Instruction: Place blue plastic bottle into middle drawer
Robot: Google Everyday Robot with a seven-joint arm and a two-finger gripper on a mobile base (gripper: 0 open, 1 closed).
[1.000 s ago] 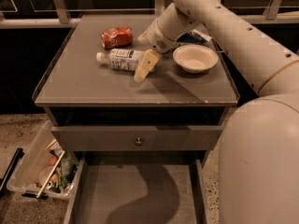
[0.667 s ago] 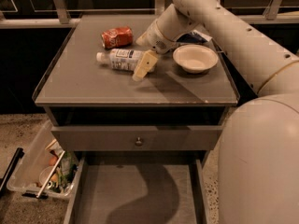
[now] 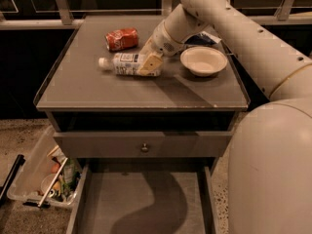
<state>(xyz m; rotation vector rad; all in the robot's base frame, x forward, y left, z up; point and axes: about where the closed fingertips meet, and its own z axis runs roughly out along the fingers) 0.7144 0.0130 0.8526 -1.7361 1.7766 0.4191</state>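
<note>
- Small clear plastic bottle with white cap and pale label: lies on its side on the grey cabinet top.
- Cream two-finger gripper: at the bottle's base end; its hold cannot be told.
- Step, as judged: grasping. The next move calls for a secure lift, then lowering into the open wide grey drawer below.

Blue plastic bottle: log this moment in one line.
claw: at blue plastic bottle | bottle: lying on cabinet top | middle drawer: open
</note>
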